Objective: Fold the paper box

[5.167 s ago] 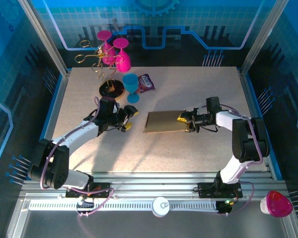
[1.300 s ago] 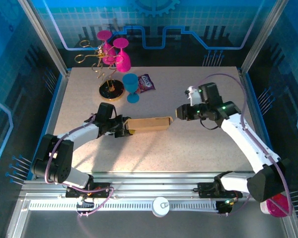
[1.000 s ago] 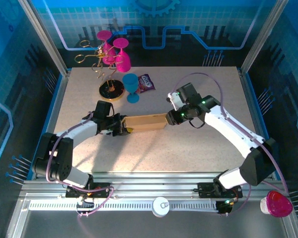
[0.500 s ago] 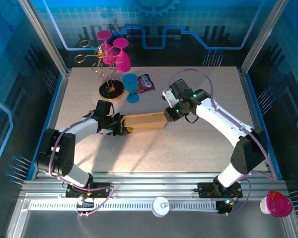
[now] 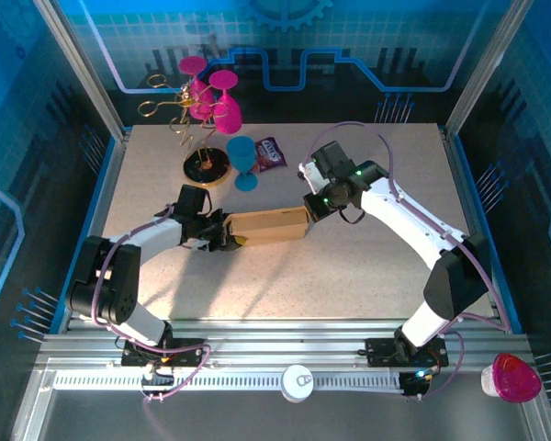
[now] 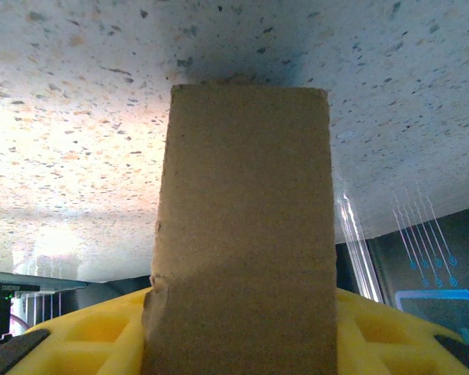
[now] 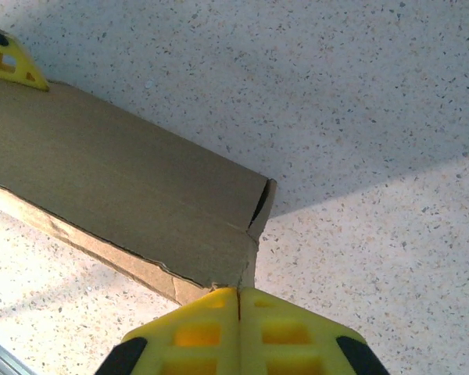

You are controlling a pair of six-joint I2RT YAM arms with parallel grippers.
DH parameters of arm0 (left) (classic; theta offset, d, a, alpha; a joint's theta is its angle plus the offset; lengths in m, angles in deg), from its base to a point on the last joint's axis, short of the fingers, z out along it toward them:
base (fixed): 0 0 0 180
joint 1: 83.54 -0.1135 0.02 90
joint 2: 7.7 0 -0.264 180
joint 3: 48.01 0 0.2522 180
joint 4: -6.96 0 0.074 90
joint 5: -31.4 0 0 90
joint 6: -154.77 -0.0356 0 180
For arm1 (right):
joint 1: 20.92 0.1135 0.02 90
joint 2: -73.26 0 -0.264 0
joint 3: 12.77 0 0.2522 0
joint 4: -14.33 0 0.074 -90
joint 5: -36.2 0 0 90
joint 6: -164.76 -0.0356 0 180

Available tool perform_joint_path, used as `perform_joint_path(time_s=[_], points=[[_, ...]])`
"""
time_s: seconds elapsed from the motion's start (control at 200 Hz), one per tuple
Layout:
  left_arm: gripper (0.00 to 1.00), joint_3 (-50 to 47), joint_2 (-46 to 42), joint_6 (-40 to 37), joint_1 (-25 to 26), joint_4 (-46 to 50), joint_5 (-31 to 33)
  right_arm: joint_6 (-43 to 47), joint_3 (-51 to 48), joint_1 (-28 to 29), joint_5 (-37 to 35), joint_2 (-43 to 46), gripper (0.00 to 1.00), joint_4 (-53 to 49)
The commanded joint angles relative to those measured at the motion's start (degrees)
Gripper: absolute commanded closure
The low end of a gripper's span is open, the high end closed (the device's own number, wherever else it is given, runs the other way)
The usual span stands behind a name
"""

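Top external shows the paper box (image 5: 269, 225) only sleeve-shaped, left end effector (image 5: 228, 234) pinching it, right end effector (image 5: 312, 204) pressed together at its seemingly unclosed end.

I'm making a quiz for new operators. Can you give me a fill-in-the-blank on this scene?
The left gripper clamps one end of the paper box, whose cardboard is plain ____.
The right gripper is at the box's other end; its fingers are coloured ____.
Beside the blue goblet lies a ____ snack packet.
Missing words: brown; yellow; purple.
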Motion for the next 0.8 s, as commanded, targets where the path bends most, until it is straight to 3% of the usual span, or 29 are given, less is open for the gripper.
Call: perform_joint_path(time_s=[0.0,0.185,0.275,0.36,0.47,0.7,0.795], points=[[0.74,0.8,1.8,3.2,-0.8,3.3,1.7,-1.0,0.4,0.6,-0.4,-0.1,0.96,-1.1],[0.73,0.7,2.1,3.2,-0.8,2.9,1.5,-1.7,0.1,1.1,-1.2,-0.2,0.95,-1.0],[0.73,0.7,2.1,3.3,-0.9,2.8,1.5,-2.1,-0.7,1.2,-1.7,0.1,0.82,-0.5],[0.74,0.8,2.1,3.2,-0.9,2.8,1.5,-2.3,-2.1,1.1,-1.5,1.0,0.8,0.7],[0.74,0.7,2.1,3.2,-1.0,2.9,1.4,-2.6,-2.8,1.1,-1.2,1.2,0.81,1.4],[0.74,0.9,2.2,3.0,-1.1,3.2,1.4,-3.7,-2.6,1.0,-1.5,0.4,0.97,1.8],[0.74,1.1,2.2,2.8,-1.2,3.4,1.4,-4.3,-2.4,1.0,-1.4,0.8,0.97,2.1]])
